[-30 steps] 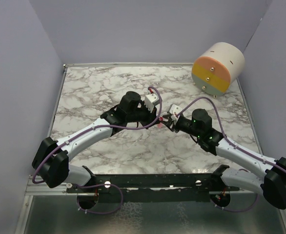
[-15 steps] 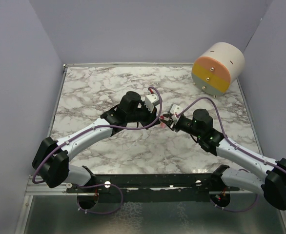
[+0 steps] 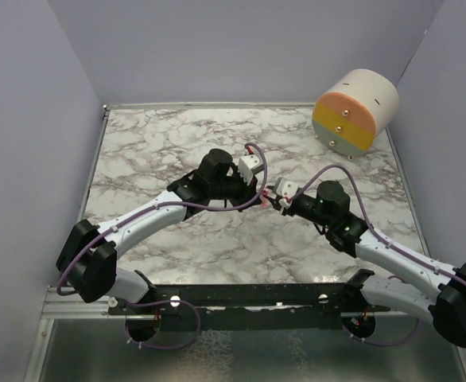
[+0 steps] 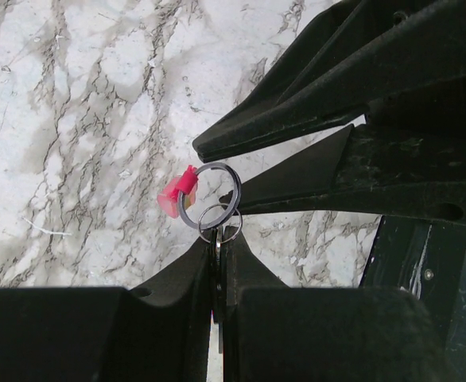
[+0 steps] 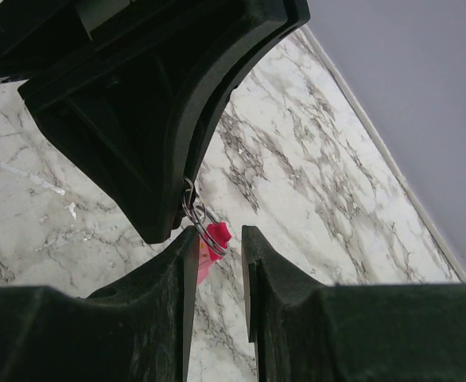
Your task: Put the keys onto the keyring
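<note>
Both arms have barely moved, their tips still meeting above the marble tabletop [image 4: 74, 119]. The left gripper [image 4: 219, 243] is pressed together on the key [image 4: 217, 259], whose thin edge shows between its fingers, with a small ring [image 4: 238, 225] just past the tips. Overlapping that ring, the keyring [image 4: 187, 215] sits between the right gripper [image 5: 220, 239] tips, its pink tag [image 4: 173, 197] just beyond them. Those jaws stand part-way apart; whether they clamp the keyring I cannot tell.
</note>
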`<action>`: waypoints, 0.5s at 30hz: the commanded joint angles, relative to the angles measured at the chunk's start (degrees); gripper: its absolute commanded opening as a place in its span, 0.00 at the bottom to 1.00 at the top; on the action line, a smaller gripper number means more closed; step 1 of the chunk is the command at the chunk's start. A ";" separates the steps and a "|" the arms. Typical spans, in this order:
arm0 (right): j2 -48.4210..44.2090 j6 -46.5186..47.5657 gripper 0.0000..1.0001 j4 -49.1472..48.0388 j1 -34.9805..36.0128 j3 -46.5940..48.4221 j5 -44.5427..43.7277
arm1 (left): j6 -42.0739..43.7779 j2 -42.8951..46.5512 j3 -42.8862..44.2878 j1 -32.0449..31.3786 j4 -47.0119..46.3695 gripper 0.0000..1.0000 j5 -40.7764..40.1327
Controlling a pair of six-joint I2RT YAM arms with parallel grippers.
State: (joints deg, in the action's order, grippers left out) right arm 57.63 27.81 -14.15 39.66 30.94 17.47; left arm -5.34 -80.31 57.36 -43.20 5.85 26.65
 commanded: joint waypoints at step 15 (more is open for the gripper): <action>1.06 3.18 0.06 -0.26 0.29 0.20 1.64 | 1.38 -1.80 3.54 -0.04 0.51 0.00 2.27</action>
State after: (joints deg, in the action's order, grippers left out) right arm 58.89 30.81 -14.06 39.70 30.57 17.89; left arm -4.58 -81.89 58.83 -43.20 6.11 27.68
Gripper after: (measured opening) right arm 0.097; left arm 0.083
